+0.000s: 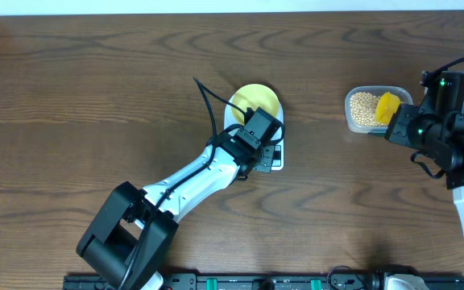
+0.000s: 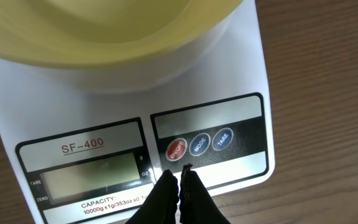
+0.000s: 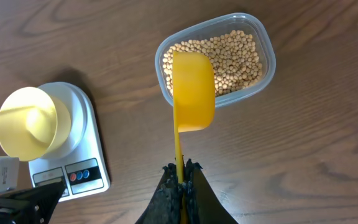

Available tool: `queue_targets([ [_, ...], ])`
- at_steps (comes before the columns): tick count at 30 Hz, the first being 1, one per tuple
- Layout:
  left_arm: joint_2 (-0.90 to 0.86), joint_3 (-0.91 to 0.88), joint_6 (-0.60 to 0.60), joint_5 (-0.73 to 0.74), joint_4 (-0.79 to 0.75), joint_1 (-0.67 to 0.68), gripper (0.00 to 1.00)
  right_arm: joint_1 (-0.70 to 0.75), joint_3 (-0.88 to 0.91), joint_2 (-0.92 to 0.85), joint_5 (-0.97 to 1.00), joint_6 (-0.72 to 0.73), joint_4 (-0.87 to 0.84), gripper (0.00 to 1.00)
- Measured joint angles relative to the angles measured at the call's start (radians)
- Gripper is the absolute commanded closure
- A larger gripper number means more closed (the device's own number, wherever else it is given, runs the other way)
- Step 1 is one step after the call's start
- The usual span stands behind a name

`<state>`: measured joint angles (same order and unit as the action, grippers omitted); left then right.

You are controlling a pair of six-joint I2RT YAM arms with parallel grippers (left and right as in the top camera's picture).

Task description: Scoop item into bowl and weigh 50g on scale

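Observation:
The pale-yellow bowl (image 1: 255, 100) stands on the white scale (image 1: 274, 161) at mid-table; it looks empty in the right wrist view (image 3: 27, 121). My left gripper (image 2: 180, 174) is shut and empty, its tips just over the scale's front panel (image 2: 135, 118) near the red button (image 2: 176, 150). The display (image 2: 89, 176) looks blank. Beige beans (image 3: 222, 55) fill a clear tub (image 1: 374, 109) at the right. My right gripper (image 3: 181, 169) is shut on the handle of a bright yellow scoop (image 3: 192, 90), whose cup hangs over the tub.
Brown wooden table (image 1: 95, 89) all round. The left arm (image 1: 184, 181) runs diagonally from the front left to the scale. The right arm's body (image 1: 457, 121) sits at the right edge beside the tub. A black rail (image 1: 256, 282) lines the front edge.

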<state>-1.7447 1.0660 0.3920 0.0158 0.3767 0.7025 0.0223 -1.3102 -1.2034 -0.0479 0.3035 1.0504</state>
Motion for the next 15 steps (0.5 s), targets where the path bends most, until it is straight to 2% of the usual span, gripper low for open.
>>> queue_targets([
  [15, -0.003, 0.0, -0.004, 0.0, -0.03, 0.0, 0.93, 0.0, 0.0, 0.0, 0.0, 0.0, 0.0, 0.98],
])
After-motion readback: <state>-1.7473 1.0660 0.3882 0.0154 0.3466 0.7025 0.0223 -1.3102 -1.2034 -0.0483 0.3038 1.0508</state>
